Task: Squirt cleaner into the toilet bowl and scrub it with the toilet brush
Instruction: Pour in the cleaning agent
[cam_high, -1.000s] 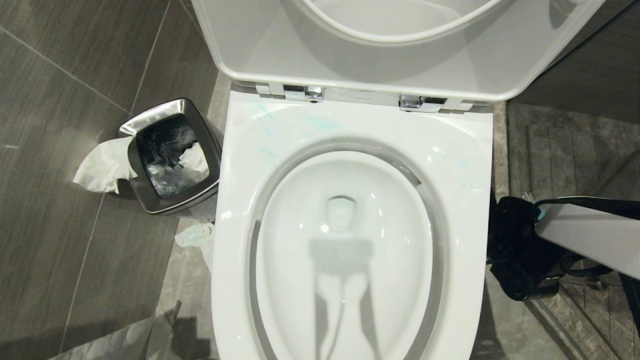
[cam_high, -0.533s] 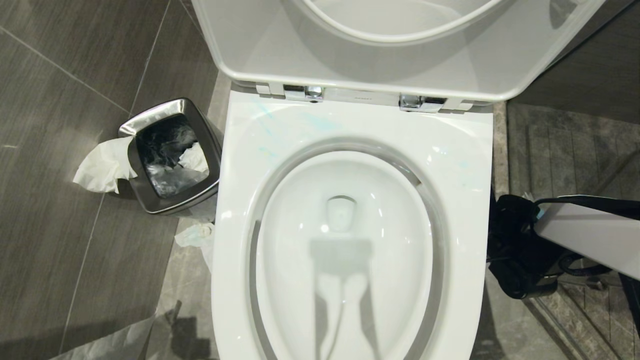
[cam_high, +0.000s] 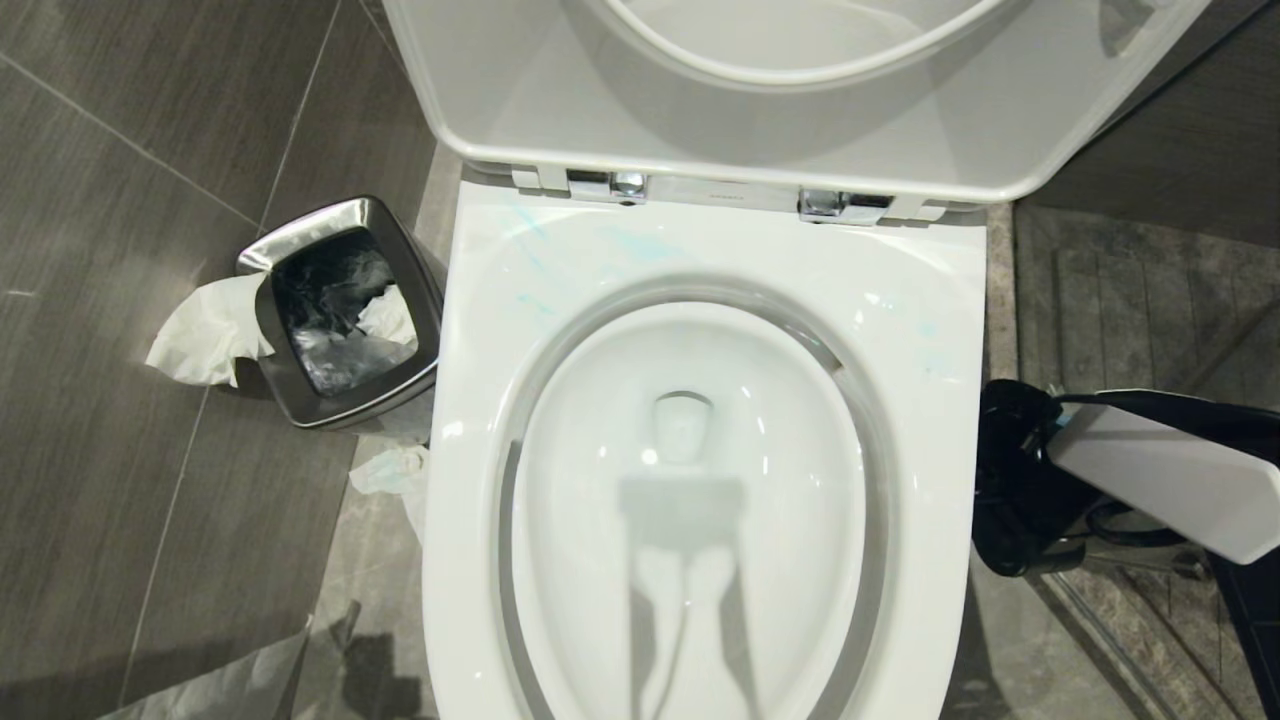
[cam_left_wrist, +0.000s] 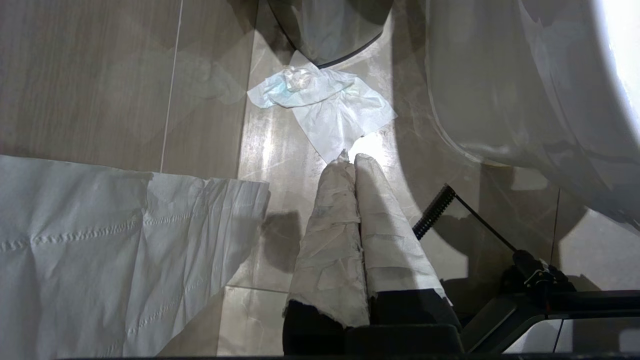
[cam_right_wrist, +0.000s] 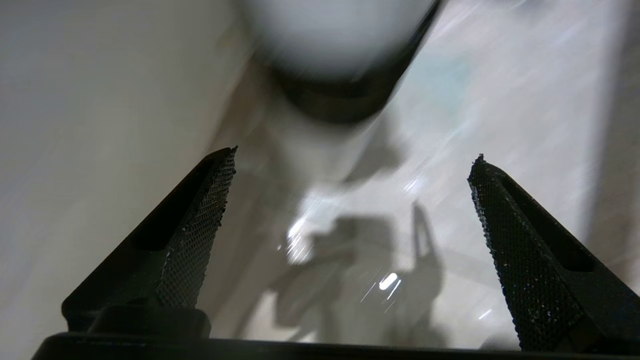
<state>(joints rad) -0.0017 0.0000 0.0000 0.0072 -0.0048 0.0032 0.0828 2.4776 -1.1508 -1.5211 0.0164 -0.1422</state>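
Observation:
The white toilet bowl (cam_high: 690, 520) fills the middle of the head view, with lid and seat raised and faint blue streaks on its rim (cam_high: 530, 250). My right gripper (cam_high: 1015, 490) hangs low beside the bowl's right side, over the floor. In the right wrist view the right gripper (cam_right_wrist: 355, 152) is open and holds nothing; a blurred white round thing with a dark rim (cam_right_wrist: 340, 65) lies ahead of it. My left gripper (cam_left_wrist: 350, 157) is shut and empty, its taped fingers pointing at the floor left of the bowl. The toilet brush and cleaner are not clearly in view.
A small square steel bin (cam_high: 345, 310) stuffed with tissue stands left of the toilet. A crumpled tissue (cam_left_wrist: 325, 107) and a wide paper sheet (cam_left_wrist: 100, 240) lie on the floor there. A darker stone floor strip (cam_high: 1130, 290) runs along the right.
My right arm has shifted a little toward the toilet's side and its white forearm has tilted lower. The left arm and the toilet have not moved.

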